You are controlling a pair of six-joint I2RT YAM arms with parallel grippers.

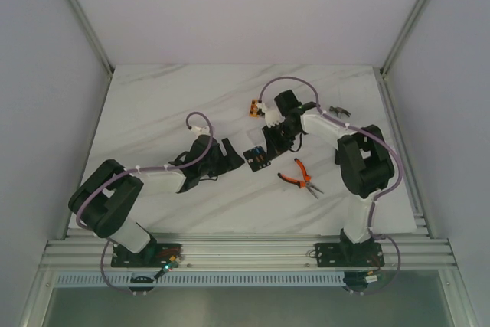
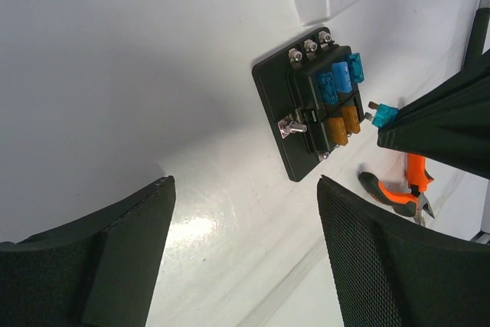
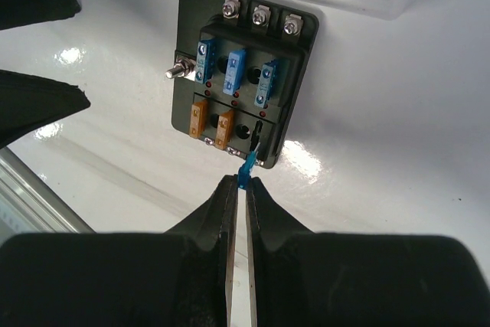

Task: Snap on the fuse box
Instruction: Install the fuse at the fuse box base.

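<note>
Left gripper [image 2: 245, 185]: jaws spread wide, just left of fuse box, touching nothing. Fuse box [image 1: 257, 158]: flat on table [image 1: 153, 105], between grippers. Right gripper [image 3: 239, 185]: jaws pinching small blue fuse [image 3: 246, 165] at box's edge, by empty slot. Pliers [image 1: 300, 176]: just right of box.

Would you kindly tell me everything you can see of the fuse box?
The fuse box is a black plastic block on a flat base plate, lying flat on the white table. Three screw terminals line one edge and a metal stud sticks out of one side. It carries three blue fuses in one row and two orange in the other, whose last slot is open. The right gripper, shut on a small blue fuse, holds it at that slot.
</note>
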